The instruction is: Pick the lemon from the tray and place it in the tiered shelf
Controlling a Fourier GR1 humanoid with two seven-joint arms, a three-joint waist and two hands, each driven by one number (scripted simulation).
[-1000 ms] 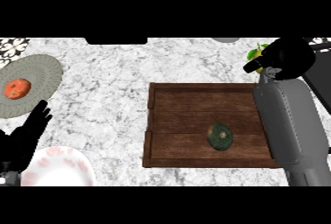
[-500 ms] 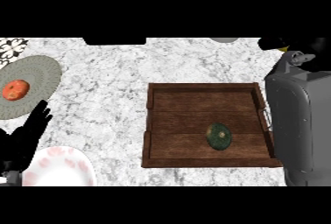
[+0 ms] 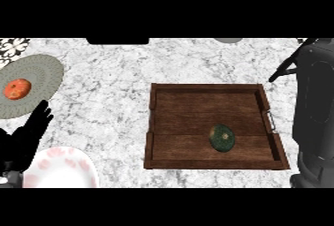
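Observation:
The brown wooden tray (image 3: 163,110) lies right of centre on the marble counter. A dark green oval fruit (image 3: 222,137) rests in its near half. No lemon shows in this view, and no tiered shelf either. My right forearm (image 3: 316,110) runs up the right edge beside the tray. Only a black part of my right hand (image 3: 282,70) sticks out near the tray's far right corner; what it holds is hidden. My left hand (image 3: 26,137) rests open at the lower left, fingers up.
A grey plate (image 3: 39,75) with a red-orange fruit (image 3: 17,89) sits at the far left. A white and pink plate (image 3: 65,170) lies at the lower left beside my left hand. A black object (image 3: 117,41) and a grey round thing (image 3: 228,39) touch the far edge.
My right arm has moved up and to the right, carrying the hand and the yellow-green lemon out of sight. The left hand and the tray have not moved.

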